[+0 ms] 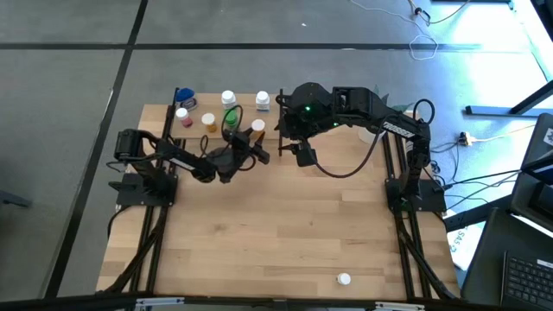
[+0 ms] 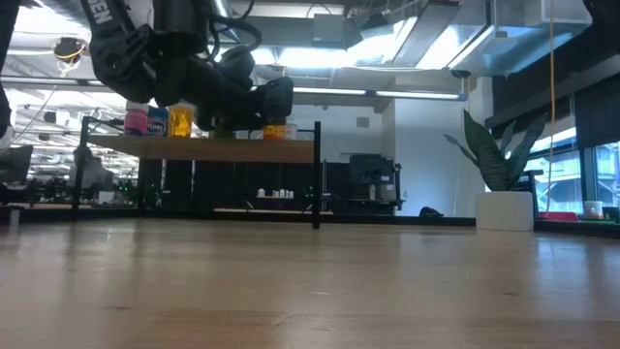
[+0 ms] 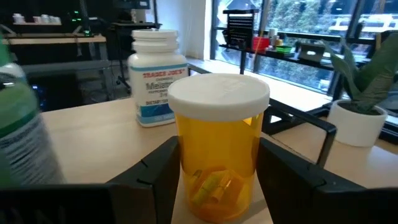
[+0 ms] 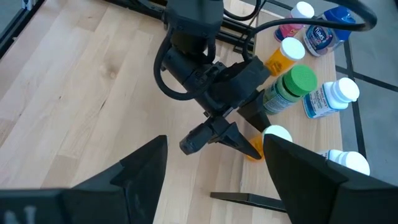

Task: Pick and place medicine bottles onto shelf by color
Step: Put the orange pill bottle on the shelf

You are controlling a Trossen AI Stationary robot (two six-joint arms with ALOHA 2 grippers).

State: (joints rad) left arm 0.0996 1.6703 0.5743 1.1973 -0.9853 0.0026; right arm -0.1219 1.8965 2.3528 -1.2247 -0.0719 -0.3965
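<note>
Here we see the left gripper (image 1: 257,141) reaching over the shelf (image 2: 208,148) at the far edge of the table (image 1: 285,233), its two fingers (image 3: 146,180) set on either side of an orange bottle (image 3: 216,158) with a white cap. In the left wrist view the fingers sit close against the bottle's sides, so we read it as grasping the orange bottle, which stands upright on the shelf near its right end. Just beside it on the shelf we find a green bottle (image 4: 287,90) with a green cap, and behind it a white bottle (image 3: 157,78) with a blue label. Toward the shelf's left end we can make out a second orange bottle (image 1: 209,122), a pink bottle (image 1: 182,115) and a blue one (image 1: 184,98), with one more white bottle (image 1: 228,99) along the shelf's far edge. The right gripper (image 1: 304,157) hangs above the table just off the right end of the shelf, its fingers spread wide with nothing between them. Well apart from all this, a white cap or small white bottle (image 1: 344,278) lies alone near the front edge of the table; we cannot tell which. In the low view a potted plant (image 2: 504,170) stands on the table to the right.
</note>
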